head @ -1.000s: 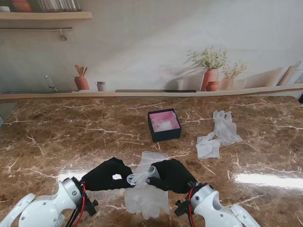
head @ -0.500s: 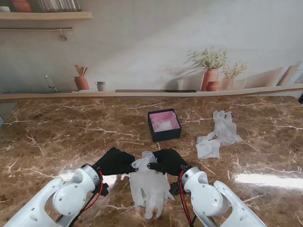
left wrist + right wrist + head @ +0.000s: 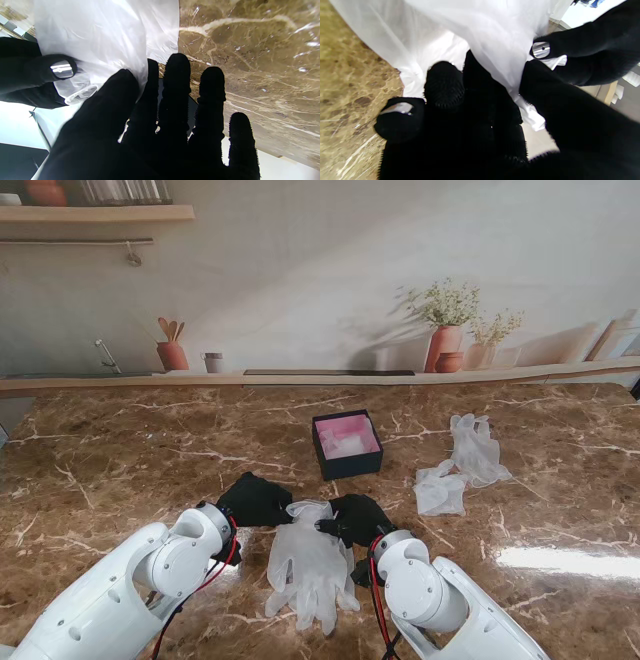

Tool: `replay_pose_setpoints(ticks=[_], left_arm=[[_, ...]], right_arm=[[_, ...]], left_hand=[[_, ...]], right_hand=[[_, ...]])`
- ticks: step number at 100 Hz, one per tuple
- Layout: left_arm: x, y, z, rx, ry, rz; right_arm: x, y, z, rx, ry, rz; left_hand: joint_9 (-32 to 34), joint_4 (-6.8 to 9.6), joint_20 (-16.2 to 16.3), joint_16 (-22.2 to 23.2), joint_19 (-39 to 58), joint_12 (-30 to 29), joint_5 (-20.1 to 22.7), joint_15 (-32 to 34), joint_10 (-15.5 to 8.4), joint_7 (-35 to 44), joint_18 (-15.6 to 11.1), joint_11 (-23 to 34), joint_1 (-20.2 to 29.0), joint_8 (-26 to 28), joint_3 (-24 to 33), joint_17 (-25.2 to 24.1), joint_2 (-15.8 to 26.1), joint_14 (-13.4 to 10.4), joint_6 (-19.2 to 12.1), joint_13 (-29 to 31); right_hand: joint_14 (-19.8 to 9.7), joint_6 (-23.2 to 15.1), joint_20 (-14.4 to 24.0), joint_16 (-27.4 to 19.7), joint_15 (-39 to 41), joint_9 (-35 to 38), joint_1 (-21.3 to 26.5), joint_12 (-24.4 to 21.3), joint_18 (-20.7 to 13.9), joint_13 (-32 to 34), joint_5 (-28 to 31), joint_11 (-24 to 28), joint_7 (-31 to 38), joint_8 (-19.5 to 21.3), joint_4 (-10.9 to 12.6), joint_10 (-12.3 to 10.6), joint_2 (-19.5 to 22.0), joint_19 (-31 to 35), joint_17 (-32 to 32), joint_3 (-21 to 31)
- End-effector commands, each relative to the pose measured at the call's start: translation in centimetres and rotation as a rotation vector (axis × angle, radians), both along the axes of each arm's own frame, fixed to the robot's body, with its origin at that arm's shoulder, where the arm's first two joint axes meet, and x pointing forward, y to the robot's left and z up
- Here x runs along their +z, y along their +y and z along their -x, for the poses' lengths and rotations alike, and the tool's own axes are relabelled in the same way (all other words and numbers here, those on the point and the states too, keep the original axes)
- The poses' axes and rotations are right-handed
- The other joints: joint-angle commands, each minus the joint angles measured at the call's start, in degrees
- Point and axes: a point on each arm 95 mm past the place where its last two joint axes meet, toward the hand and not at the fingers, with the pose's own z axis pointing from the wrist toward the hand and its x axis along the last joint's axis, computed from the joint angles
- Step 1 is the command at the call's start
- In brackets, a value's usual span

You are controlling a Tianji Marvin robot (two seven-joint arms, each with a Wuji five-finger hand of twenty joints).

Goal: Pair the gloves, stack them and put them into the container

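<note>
A pair of translucent white gloves hangs by its cuff end between my two black hands, its fingers trailing toward me over the marble. My left hand pinches the cuff from the left, and the gloves fill much of the left wrist view. My right hand grips the same cuff from the right, thumb and fingers closed on the gloves. The dark box with a pink lining stands just beyond the hands. More white gloves lie in a heap on the right.
A raised ledge runs along the table's far edge, with terracotta vases and a utensil pot behind it. Bare marble stretches to the left of the hands.
Both hands have carried the held gloves away from me toward the box, lowering them. The arms now reach further over the table. The grip on the cuff is unchanged.
</note>
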Motion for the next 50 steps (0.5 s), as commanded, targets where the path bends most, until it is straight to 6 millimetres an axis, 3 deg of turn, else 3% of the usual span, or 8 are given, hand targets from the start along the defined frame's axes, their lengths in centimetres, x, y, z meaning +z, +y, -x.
replay_pose_setpoints(ticks=[1, 50], left_arm=[[0.0, -0.4, -0.5, 0.003, -0.008, -0.01], [-1.5, -1.7, -1.9, 0.033, 0.003, -0.064]], right_arm=[[-0.8, 0.0, 0.1, -0.01, 0.022, 0.028], [-2.2, -0.4, -0.9, -0.027, -0.119, 0.334]], left_hand=[[-0.6, -0.41, 0.0, 0.6, 1.5, 0.8, -0.3, 2.2, -0.4, 1.6, -0.2, 1.8, -1.7, 0.8, 2.8, -1.4, -0.4, 0.0, -2.4, -1.0], [-1.3, -1.38, -0.4, -0.4, 3.2, -1.7, 0.1, 1.3, -1.1, 1.2, -0.4, -0.2, -1.5, -6.8, -0.2, -0.7, -2.7, -0.5, -3.8, -1.4]], right_hand=[[0.1, -0.4, -1.4, -0.6, 0.9, 2.7, -1.2, -0.5, -1.0, 2.9, 1.1, 0.5, 2.3, -0.8, -0.1, 1.8, -1.2, 4.0, 1.9, 2.4], [-1.0, -2.7, -2.3, -0.6, 0.9, 1.8, -2.0, -0.5, -2.8, 1.7, 0.6, 0.7, 2.3, -1.7, 0.4, 0.7, -1.3, 3.6, 0.8, 2.2]])
